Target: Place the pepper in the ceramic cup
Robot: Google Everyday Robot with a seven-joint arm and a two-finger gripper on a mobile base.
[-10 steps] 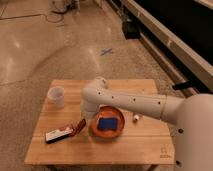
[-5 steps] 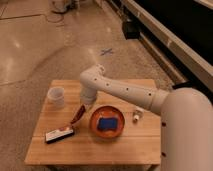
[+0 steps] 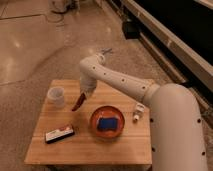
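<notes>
Pepper (image 3: 77, 104) held aloft, pinched in gripper (image 3: 81, 98), just right of cup (image 3: 56, 95), not over rim. Pickup looks done; left: carry over cup, release.

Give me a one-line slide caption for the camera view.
The gripper holds the pepper above the wooden table, beside the white cup, not yet inside it.

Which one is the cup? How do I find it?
Look at the wooden table, then its far left corner. The ceramic cup stands there, left of the gripper holding the pepper. It is plain white and open-topped, unlike the orange bowl and the tiny white bottle.
</notes>
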